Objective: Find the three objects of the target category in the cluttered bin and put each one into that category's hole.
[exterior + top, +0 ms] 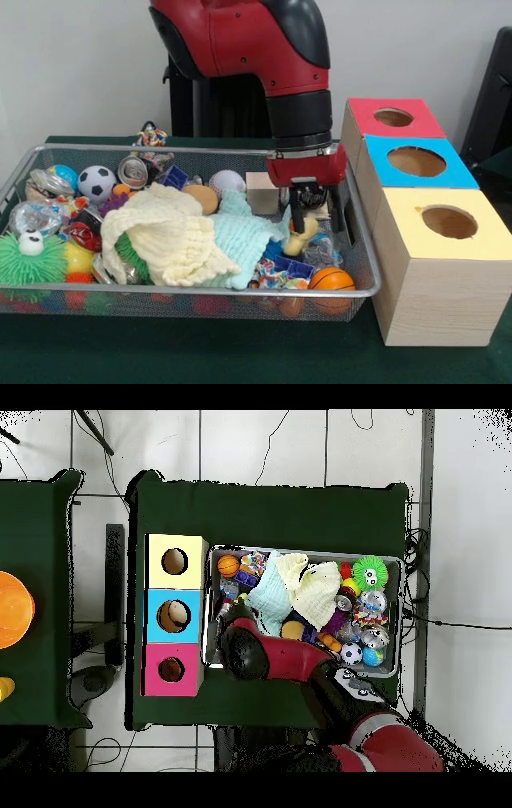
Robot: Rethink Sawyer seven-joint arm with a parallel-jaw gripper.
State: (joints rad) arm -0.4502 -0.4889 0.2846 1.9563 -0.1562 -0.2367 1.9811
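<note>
The red and black arm (pixel 272 56) drops into the right end of the wire mesh bin (pixel 200 298), its gripper (pixel 298 226) pointing down at a slant. Its fingers appear open around a yellow rubber duck (pixel 298 238), just beside the yellow-topped box (pixel 444 264) on the bench (pixel 192 352).

My front camera stands close and low at the edge of the dark green worktop (pixel 184 352), facing the silver wire-mesh bin (pixel 352 276) and the light wooden box with three coloured round holes (pixel 436 296). My overhead camera looks straight down from high, much farther away. Both views share the bin (pixel 395 564), box (pixel 176 617) and worktop (pixel 270 509).
</note>
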